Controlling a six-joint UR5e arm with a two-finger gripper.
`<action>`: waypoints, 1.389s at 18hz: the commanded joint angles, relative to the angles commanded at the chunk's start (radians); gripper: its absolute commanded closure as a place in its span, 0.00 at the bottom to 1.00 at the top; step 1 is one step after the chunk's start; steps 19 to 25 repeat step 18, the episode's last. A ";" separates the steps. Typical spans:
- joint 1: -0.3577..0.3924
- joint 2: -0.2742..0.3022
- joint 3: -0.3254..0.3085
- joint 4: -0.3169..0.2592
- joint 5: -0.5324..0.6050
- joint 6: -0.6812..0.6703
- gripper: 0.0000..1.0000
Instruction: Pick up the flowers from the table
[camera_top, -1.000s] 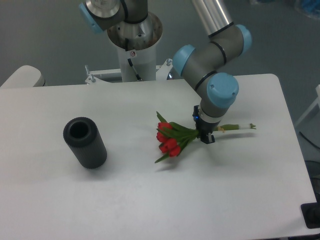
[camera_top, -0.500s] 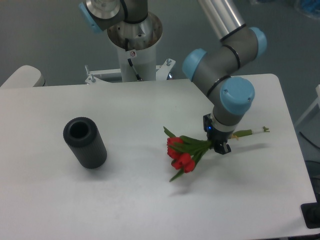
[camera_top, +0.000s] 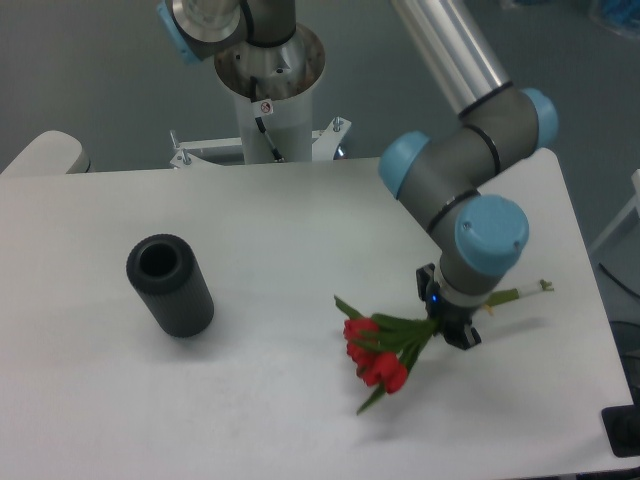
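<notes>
The flowers (camera_top: 377, 352), red tulips with green leaves and pale stems, hang tilted just above the white table (camera_top: 250, 260) at its front right, blooms pointing down-left. The stem ends stick out to the right past the wrist. My gripper (camera_top: 450, 328) is shut on the flowers at the stems, its fingers mostly hidden under the blue-capped wrist. A faint shadow lies on the table beneath the bunch.
A black cylinder (camera_top: 169, 284) stands on the table's left side, its open end facing up. The robot base (camera_top: 268, 90) stands behind the back edge. The table's right edge is close to the gripper.
The gripper has carried the flowers toward the front right of the table, and the bunch now hangs lower in the picture. The black cylinder has not moved.
</notes>
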 joint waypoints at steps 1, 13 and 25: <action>-0.014 -0.014 0.018 0.000 0.000 -0.037 1.00; -0.106 -0.029 0.037 0.002 0.002 -0.263 1.00; -0.124 -0.026 0.031 0.000 0.002 -0.266 1.00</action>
